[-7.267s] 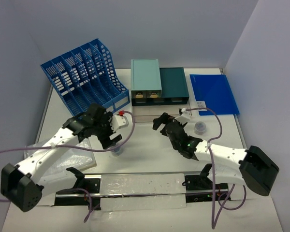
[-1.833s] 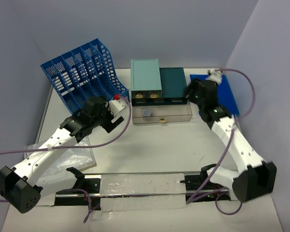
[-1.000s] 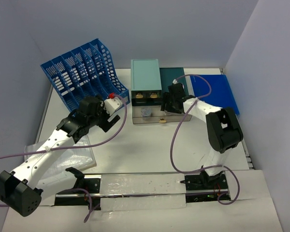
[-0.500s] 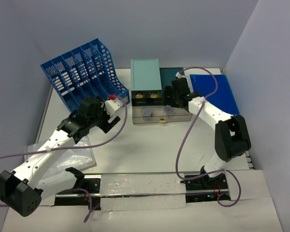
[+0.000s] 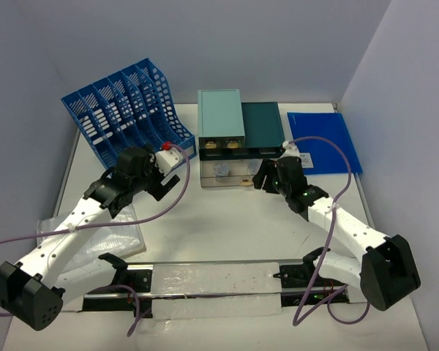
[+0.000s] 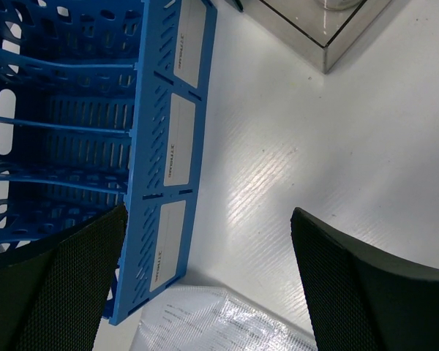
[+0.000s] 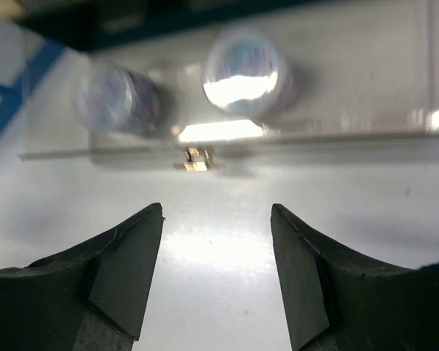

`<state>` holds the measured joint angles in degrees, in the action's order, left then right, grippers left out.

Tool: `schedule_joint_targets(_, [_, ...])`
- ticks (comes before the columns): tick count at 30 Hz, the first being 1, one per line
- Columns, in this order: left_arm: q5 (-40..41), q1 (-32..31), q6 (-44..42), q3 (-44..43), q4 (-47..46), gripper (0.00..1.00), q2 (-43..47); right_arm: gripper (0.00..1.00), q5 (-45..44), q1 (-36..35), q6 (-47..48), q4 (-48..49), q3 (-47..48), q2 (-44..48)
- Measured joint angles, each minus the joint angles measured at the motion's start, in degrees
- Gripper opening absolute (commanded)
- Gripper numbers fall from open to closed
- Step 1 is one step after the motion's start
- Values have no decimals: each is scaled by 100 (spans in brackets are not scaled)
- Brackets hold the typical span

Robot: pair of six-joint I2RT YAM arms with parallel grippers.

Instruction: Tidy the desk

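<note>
The desk (image 5: 227, 227) is a white tabletop. A clear drawer (image 5: 238, 178) stands pulled out from the teal boxes, its gold knob (image 7: 196, 159) facing me. Two small round clear containers lie inside it, one (image 7: 243, 72) to the right of the other (image 7: 115, 99). My right gripper (image 7: 216, 212) hovers open and empty over bare desk just in front of the knob, seen in the top view (image 5: 262, 180) at the drawer's right front. My left gripper (image 6: 208, 216) is wide open and empty, above the desk beside the blue rack (image 6: 80, 139).
The blue slotted file rack (image 5: 124, 117) stands at the back left. A light teal box (image 5: 221, 121) and a dark teal box (image 5: 262, 128) sit behind the drawer. A blue folder (image 5: 323, 139) lies at the back right, and a plastic document sleeve (image 5: 95, 241) at the near left.
My right gripper has drawn back from over the drawer to the desk in front of it, leaving a second round container inside. The left arm has risen and moved aside.
</note>
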<state>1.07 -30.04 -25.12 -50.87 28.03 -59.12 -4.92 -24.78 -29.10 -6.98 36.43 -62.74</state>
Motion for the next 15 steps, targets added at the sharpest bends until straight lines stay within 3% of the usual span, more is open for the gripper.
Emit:
schedule_joint_targets(7, [-6, 117, 2, 5, -1, 99, 123, 52, 366, -59, -820, 1343, -919, -320])
schedule_joint_targets(15, [-102, 170, 2, 17, -6, 99, 241, 51, 575, -59, -1406, 2676, -932, -1791])
